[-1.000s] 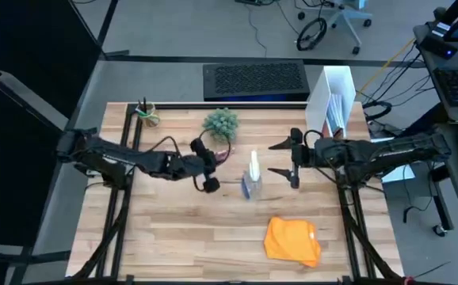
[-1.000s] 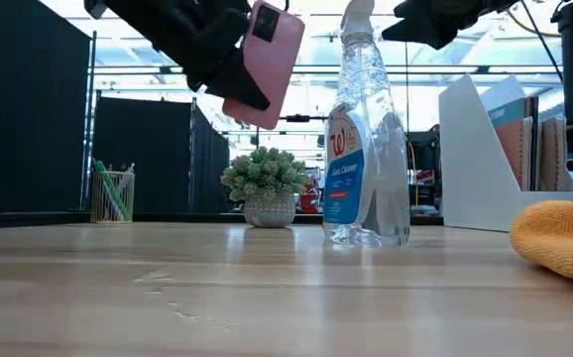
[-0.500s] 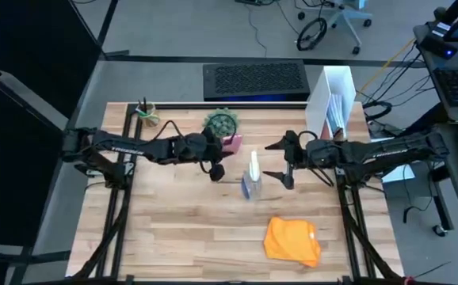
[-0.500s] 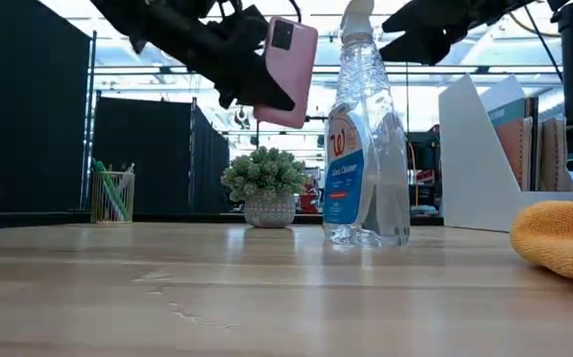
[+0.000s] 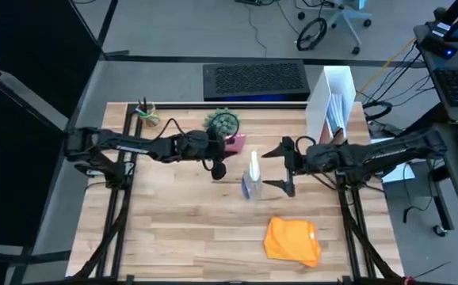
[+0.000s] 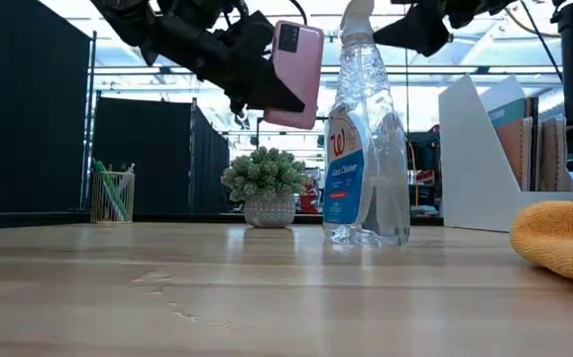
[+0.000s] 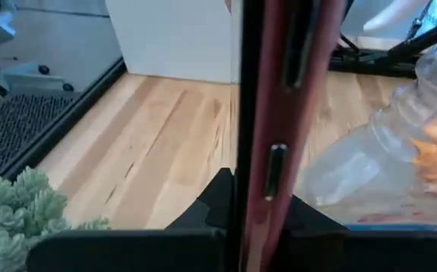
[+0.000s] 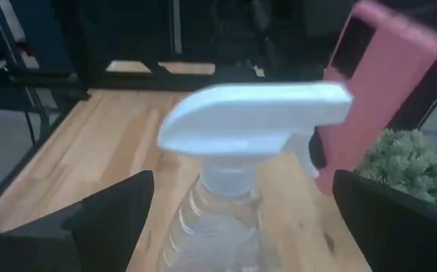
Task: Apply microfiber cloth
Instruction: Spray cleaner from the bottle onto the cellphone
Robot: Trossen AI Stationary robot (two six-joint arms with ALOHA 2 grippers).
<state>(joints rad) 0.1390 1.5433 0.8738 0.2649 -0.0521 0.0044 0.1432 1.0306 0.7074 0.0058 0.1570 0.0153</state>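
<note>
The orange microfiber cloth [image 5: 292,240] lies bunched on the table near the front right, also seen in the low view [image 6: 562,238]; no gripper touches it. My left gripper [image 5: 217,156] is shut on a pink-cased phone [image 6: 294,74], held in the air just left of a clear spray bottle [image 5: 251,176]. The bottle stands upright on its base at mid-table. My right gripper [image 5: 277,167] is open, level with the bottle's white trigger head [image 8: 256,117], both fingers still short of it and apart from it. My left gripper pinches the phone's lower end [image 7: 260,200] between its two fingers, one on each flat face; the wrist view sees the phone edge-on. The fingers slant down from the table's left. The phone is lifted clear and stands nearly upright, camera end [image 6: 288,38] up.
A small potted plant [image 5: 221,121] stands just behind the phone, a pen cup [image 5: 146,112] at the far left. A white file holder [image 5: 336,103] stands at the far right. A dark mat [image 5: 254,79] lies beyond the far edge. Bare wood spans the front left.
My left gripper has carried the phone toward the table's right and far side, up to the bottle, and the phone has turned from tilted to nearly upright. My right gripper has moved left toward the bottle's head.
</note>
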